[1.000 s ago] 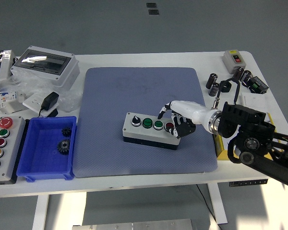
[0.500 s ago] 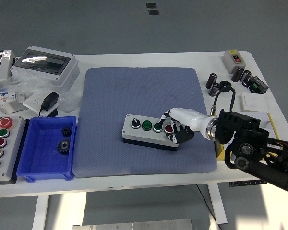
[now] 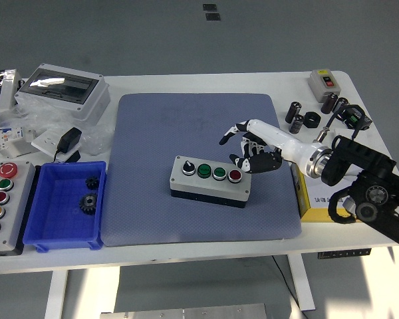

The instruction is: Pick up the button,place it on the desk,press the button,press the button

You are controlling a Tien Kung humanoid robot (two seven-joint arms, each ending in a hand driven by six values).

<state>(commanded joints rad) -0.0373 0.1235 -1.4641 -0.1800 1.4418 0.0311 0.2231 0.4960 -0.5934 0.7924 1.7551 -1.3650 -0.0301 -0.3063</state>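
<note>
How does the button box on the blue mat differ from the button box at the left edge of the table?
The button box on the blue mat lies crosswise and carries four controls: a black knob, two green buttons, one red. The button box at the left edge runs front to back and is cut off by the picture's edge; it shows red, green, red, yellow and blue buttons. The right hand hovers near the first; nothing is near the second. Both have pale grey tops.

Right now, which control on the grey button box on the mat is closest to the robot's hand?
The red button, at the right end of the button box. The right hand hovers just above-right of it; the two green buttons and black selector sit further left.
</note>
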